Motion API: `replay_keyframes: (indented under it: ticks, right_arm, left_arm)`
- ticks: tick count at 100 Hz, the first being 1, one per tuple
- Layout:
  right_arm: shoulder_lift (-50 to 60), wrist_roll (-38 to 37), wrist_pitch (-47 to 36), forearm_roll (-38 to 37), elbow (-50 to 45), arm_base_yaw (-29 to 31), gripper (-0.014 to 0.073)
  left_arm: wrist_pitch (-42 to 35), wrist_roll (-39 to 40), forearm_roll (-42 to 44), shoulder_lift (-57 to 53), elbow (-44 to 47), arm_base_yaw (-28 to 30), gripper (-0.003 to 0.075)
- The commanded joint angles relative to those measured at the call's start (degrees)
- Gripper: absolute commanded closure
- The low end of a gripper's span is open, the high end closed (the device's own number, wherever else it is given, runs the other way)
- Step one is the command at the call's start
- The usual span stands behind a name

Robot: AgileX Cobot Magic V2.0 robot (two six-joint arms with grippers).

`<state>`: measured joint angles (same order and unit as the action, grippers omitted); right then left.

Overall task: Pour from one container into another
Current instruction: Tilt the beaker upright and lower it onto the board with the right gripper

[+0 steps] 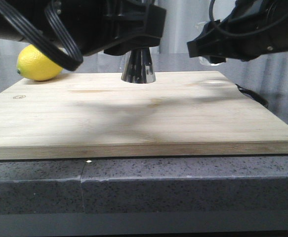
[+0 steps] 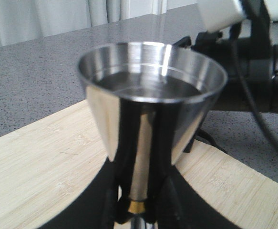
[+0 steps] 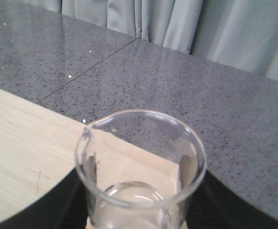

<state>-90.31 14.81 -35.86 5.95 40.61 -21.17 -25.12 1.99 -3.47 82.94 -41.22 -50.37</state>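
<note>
Left wrist view: left gripper (image 2: 138,210) clamps the jigger (image 2: 150,100), which holds liquid. Right gripper (image 3: 139,210) clamps the empty-looking beaker (image 3: 139,162). Pouring appears complete; at 10 o'clock, a lemon (image 1: 37,63).

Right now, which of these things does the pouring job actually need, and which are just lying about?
Part of the job:
- steel jigger, held at its waist by the left claw
- clear glass beaker, held by the right claw

Just lying about:
- lemon on the board's far left corner
- wooden cutting board, merely the work surface
</note>
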Motion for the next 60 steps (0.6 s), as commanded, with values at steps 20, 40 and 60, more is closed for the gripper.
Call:
replay_keyframes:
  ticks: [20,40,60]
  right_arm:
    - [-4.3,-3.9,-14.8,-7.2,1.3,0.4,0.0349]
    - [-6.8,-5.8,-18.1,-8.8,1.3,0.4,0.0349]
    - [-6.9,-6.3,-17.7,-9.9,1.3,0.2,0.0349]
  left_arm:
    - [-4.8,-0.2,0.1,-2.3,-1.5,-0.4,0.0739]
    - [-4.8,-0.2,0.1,-2.3,-1.5,-0.4,0.0739]
    - [-4.8,-0.2,0.1,-2.3,-1.5,-0.4,0.0739]
